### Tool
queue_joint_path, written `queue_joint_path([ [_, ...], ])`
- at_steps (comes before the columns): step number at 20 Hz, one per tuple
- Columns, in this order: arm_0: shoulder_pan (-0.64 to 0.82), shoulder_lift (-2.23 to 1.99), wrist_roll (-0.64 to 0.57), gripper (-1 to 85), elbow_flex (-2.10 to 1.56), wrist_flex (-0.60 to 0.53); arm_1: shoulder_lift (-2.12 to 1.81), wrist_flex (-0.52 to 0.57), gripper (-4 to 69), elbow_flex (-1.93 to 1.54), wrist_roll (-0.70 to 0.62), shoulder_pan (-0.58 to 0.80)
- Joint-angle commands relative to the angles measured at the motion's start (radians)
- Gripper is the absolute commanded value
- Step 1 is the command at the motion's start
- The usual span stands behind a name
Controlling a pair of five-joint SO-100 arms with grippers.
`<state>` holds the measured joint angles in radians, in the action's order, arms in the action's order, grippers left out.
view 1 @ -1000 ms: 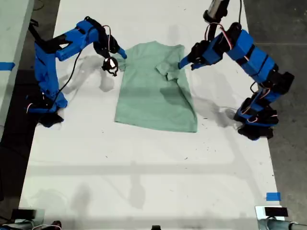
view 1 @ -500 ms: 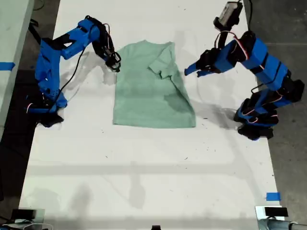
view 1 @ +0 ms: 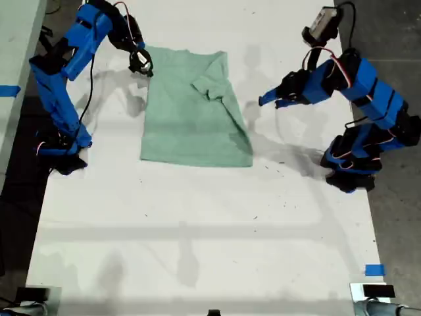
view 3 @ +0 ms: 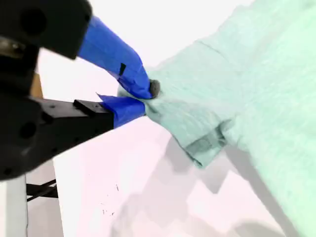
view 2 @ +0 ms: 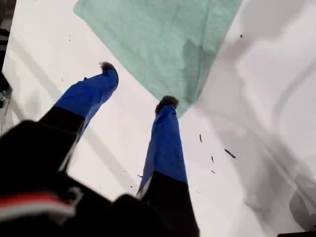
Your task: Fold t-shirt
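Exterior view: the small pale mint-green cloth t-shirt lies on the white counter, its sleeve on the view's right folded inward. My second hand meets the shirt's upper corner on the view's left; my first hand hangs apart on the view's right.

First wrist view: my first hand is spread open and empty above the counter, near the t-shirt's hem corner.

Second wrist view: my second hand is pinched closed on the t-shirt's sleeve edge.
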<state>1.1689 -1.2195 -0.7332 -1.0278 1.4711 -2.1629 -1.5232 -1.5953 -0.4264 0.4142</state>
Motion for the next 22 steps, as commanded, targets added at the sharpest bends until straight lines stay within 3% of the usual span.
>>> queue_joint_path([
  [1,0.003,-0.081,-0.012,0.0,-0.006,-0.011,-0.054,0.038,21.0,-0.003,0.006,0.000],
  [8,-0.209,0.061,0.078,0.0,0.086,-0.179,-0.150,0.037,20.9,-0.097,0.040,-0.023],
  [11,-0.275,0.265,0.129,0.0,0.305,-0.192,-0.215,0.037,20.9,-0.169,0.081,-0.055],
  [19,-0.350,0.460,0.229,0.0,0.310,-0.463,-0.365,0.069,20.8,-0.342,0.172,-0.129],
  [20,-0.365,0.477,0.230,1.2,0.310,-0.499,-0.373,0.074,20.7,-0.354,0.181,-0.137],
  [22,-0.388,0.472,0.221,22.8,0.311,-0.529,-0.387,0.083,20.7,-0.377,0.192,-0.147],
])
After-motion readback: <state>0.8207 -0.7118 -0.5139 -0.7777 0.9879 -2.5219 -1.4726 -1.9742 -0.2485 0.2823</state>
